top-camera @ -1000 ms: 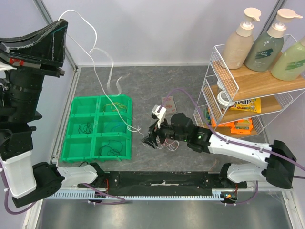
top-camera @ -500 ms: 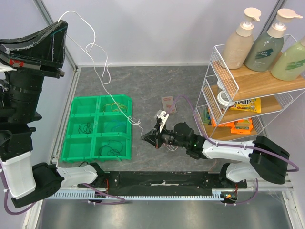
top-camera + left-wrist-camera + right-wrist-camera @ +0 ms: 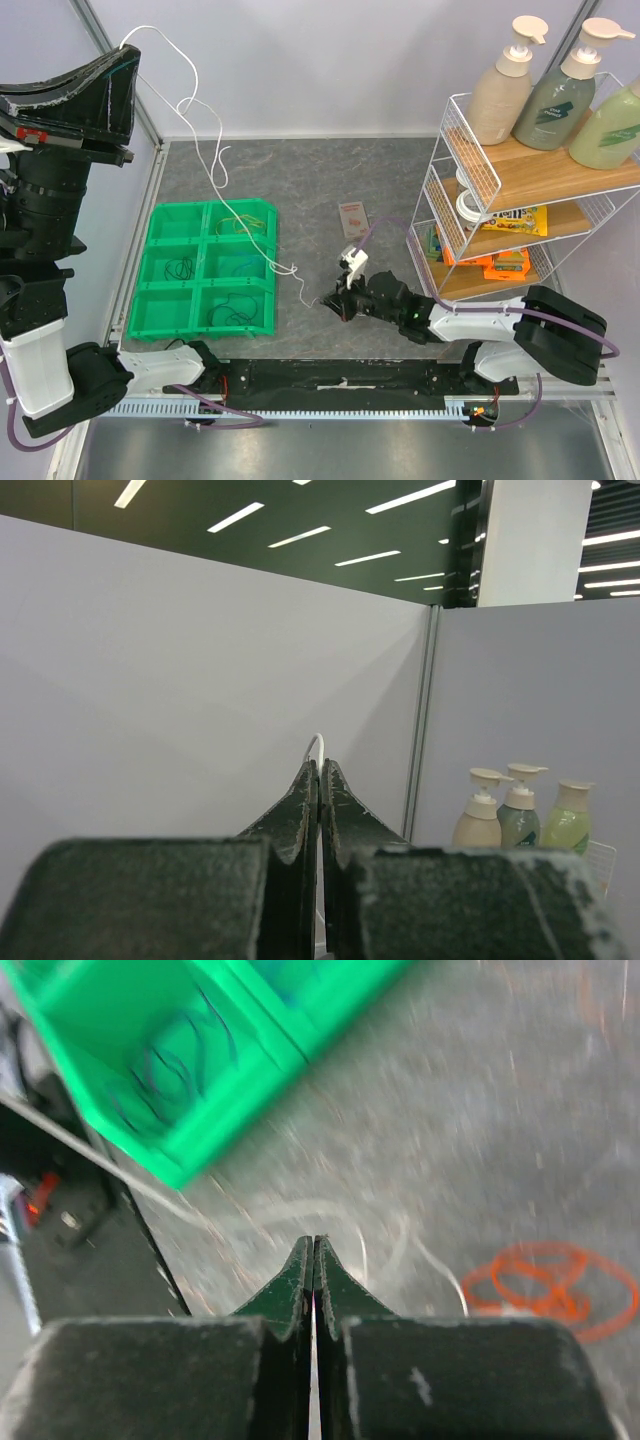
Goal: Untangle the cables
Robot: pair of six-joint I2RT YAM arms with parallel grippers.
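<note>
Your left gripper [image 3: 320,767] hangs high above the far-left corner of the green tray [image 3: 160,305], jaws pressed together on the white cable [image 3: 152,26]. The cable drops to the tray's right edge and runs on to your right gripper [image 3: 332,300]. That gripper sits low, just right of the tray, jaws pinching the same cable. An orange cable [image 3: 553,1285] lies coiled on the table, also right of the tray.

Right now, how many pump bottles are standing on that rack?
3, in a row on the wire rack's top wooden shelf: beige bottle at the left, dark green bottle in the middle, pale green bottle at the right, partly cut off by the picture's edge. None seems hidden.
</note>
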